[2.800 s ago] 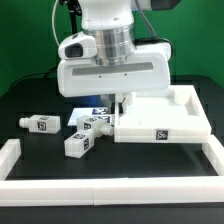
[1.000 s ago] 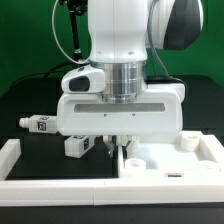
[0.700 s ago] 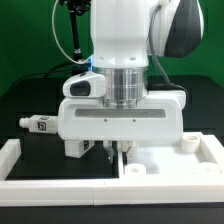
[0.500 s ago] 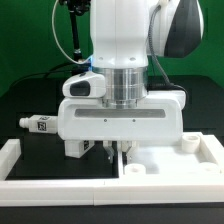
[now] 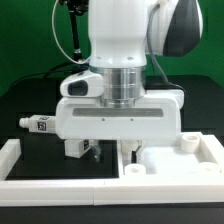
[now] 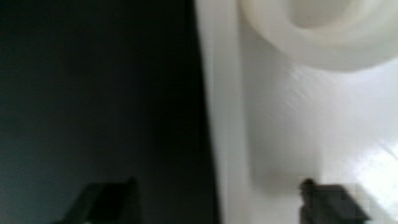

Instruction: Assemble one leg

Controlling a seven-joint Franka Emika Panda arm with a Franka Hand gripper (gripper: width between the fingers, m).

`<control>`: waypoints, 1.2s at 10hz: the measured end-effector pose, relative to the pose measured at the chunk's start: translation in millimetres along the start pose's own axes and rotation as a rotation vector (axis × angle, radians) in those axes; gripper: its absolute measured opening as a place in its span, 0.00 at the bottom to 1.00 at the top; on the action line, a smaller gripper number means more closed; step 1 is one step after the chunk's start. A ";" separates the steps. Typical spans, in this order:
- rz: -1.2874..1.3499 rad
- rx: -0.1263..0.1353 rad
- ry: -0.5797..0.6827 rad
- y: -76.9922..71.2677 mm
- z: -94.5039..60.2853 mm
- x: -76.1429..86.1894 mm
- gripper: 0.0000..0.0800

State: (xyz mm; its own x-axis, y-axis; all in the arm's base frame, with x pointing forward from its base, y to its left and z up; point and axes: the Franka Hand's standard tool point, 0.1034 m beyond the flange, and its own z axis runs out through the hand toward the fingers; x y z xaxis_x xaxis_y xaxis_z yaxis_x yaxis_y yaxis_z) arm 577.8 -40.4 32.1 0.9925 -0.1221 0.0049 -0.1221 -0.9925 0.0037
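Observation:
My gripper (image 5: 113,152) hangs low at the middle of the exterior view, and its jaws stand partly open. They straddle the left wall of the large white rimmed panel (image 5: 170,160). In the wrist view the gripper (image 6: 217,200) has one finger over the black table and the other over the white panel (image 6: 294,120), and nothing is gripped. One leg (image 5: 40,124), a small white block with a tag, lies at the exterior view's left. Another leg (image 5: 76,146) shows partly beside the gripper body. Any other legs are hidden behind the gripper.
A low white wall (image 5: 55,187) runs along the front of the table and up the exterior view's left side. Round sockets (image 5: 186,143) sit in the panel's corners, and one fills the corner of the wrist view (image 6: 320,25). The arm's body blocks the middle.
The panel has been pulled forward since the earliest frame. Over the last second the fingers spread apart from the panel's wall and let it go; the hand has barely moved.

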 end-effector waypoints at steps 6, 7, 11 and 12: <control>0.126 0.022 -0.092 48.9 -17.6 -10.4 0.81; 0.124 0.021 -0.093 48.4 -16.8 -10.8 0.81; 0.259 0.068 -0.256 76.7 -1.6 -18.6 0.81; 0.278 0.077 -0.305 81.0 1.2 -25.4 0.81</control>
State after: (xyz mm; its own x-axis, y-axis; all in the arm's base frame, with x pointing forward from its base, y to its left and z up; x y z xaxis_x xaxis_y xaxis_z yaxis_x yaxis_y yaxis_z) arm 542.7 -117.6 31.0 0.8791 -0.3699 -0.3007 -0.3965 -0.9175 -0.0305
